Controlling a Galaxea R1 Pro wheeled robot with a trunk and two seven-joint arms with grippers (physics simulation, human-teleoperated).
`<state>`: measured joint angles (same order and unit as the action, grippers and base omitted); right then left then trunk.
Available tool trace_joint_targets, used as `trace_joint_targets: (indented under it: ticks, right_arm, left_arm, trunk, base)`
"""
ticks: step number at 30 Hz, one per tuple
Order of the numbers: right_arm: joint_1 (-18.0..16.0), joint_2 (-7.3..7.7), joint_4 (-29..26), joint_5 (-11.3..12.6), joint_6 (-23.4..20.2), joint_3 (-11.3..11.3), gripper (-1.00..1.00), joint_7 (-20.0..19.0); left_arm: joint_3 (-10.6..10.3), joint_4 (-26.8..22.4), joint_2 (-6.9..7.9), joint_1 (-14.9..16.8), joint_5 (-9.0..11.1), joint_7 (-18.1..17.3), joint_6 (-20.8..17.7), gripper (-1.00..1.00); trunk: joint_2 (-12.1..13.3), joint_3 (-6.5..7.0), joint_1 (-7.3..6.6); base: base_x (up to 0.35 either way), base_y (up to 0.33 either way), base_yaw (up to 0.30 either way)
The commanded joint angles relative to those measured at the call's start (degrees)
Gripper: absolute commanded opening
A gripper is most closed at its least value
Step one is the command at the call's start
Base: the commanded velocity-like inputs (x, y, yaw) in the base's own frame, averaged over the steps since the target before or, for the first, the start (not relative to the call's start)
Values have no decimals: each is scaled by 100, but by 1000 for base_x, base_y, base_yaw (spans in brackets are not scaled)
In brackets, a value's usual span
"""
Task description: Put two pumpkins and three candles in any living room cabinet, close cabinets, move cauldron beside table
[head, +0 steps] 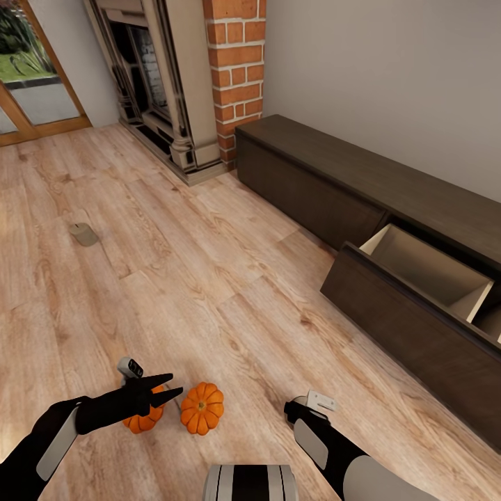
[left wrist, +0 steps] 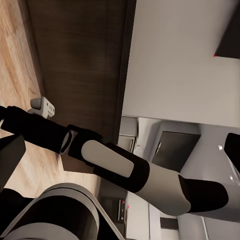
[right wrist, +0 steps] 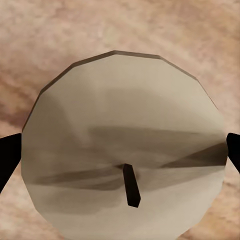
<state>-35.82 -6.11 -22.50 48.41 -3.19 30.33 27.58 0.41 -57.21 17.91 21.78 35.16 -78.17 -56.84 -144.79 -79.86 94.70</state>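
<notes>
Hovering over the near-left floor with the left gripper (head: 169, 388), black fingers slightly parted, holding nothing, above one pumpkin (head: 142, 419); second pumpkin (head: 202, 408) sitting just right of it. Straddling a candle (right wrist: 125, 155) with the right gripper's spread fingers (right wrist: 6, 160). Lying far left, another candle (head: 84, 234). Standing right, cabinet (head: 390, 202), near drawer (head: 424, 271) pulled open.

Open floor (head: 209, 264) before pulled-out drawer (head: 417, 278)
</notes>
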Motion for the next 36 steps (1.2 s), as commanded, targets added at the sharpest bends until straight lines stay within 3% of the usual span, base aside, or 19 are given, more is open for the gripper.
trace_joint_targets:
  ticks: [1, 23, 36]
  right_arm:
    - [-4, 5, -9, 29, -32, 43, -100, 46]
    - [-4, 38, -9, 41, -32, 43, -100, 46]
    - [-4, 40, -12, 34, -32, 43, -100, 46]
  left_arm:
    - [-2, -1, 2, 1, 18, -5, -56, 100]
    - [-5, -1, -3, 1, 38, -5, -56, 100]
    - [-6, -1, 2, 1, 51, -5, -56, 100]
  trunk:
    - [-1, -4, -1]
    - [-1, -4, -1]
    - [16, 284, -34]
  base:
    - [0, 0, 0]
    - [0, 0, 0]
    - [0, 0, 0]
